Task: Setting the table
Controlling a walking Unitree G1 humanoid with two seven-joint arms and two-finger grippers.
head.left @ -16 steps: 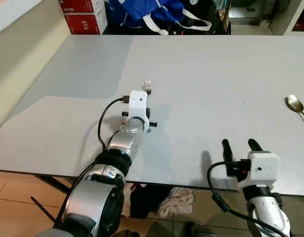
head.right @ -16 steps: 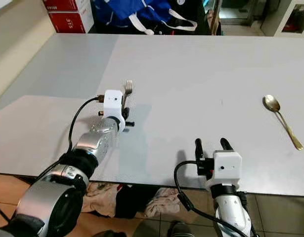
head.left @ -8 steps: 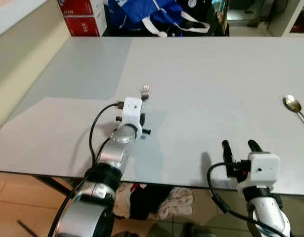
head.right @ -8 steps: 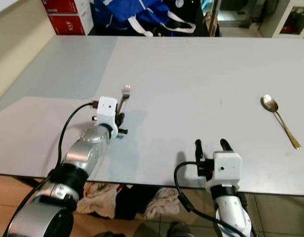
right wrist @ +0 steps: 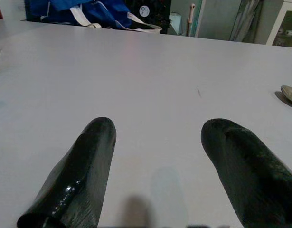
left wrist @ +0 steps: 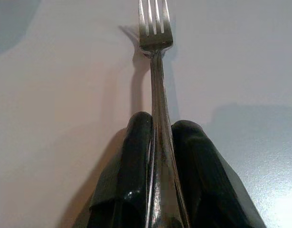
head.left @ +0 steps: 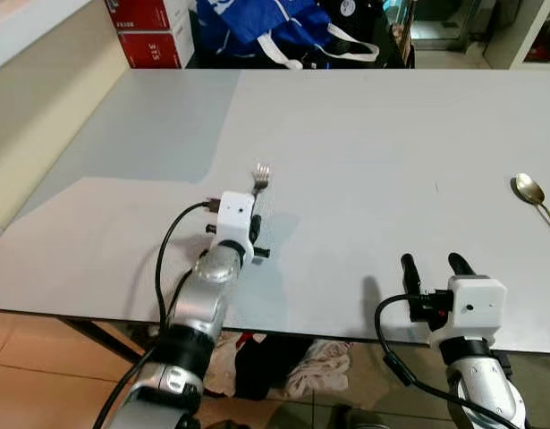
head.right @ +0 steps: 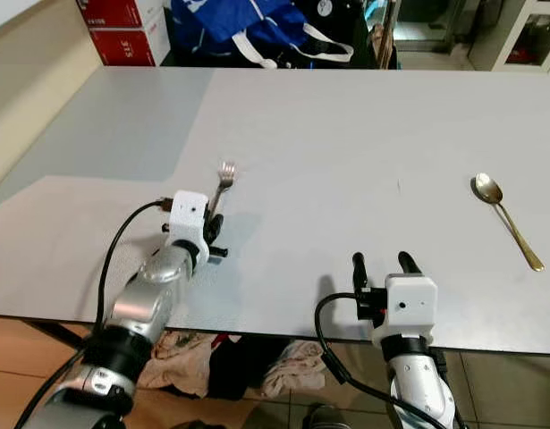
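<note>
**Placing the fork, left side of the setting**

Holding a silver metal fork (left wrist: 155, 95) in our left gripper (left wrist: 156, 137): both black fingers (left wrist: 131, 166) are pinched tight on the handle, tines pointing away from us over the pale grey tabletop (head.left: 364, 134). In the head views the fork (head.left: 260, 176) sticks out ahead of the white wrist housing, low over the table, on our left half and well back from the front edge. We can't tell whether the tines are touching the surface or just above it; the shadow sits close under them.

Our right gripper (right wrist: 157, 156) is at the near table edge with its two fingers spread wide and nothing between them. A gold-coloured metal spoon (head.right: 503, 214) lies flat well off to our right, bowl pointing away.

Our read: the fork is at or near its spot, release comes next.

How to do it clean:
- Get the handle flat and parallel to the spoon before opening, so it doesn't roll or pivot.
- Lower until the tines and handle rest, then open.
- Open slowly, both fingers off evenly; a sticky finger will drag the fork askew.
- Back straight out along the handle axis, no sideways motion.

Red boxes (head.left: 158, 31) and a blue bag (head.left: 275, 27) beyond the far edge are out of the way.
</note>
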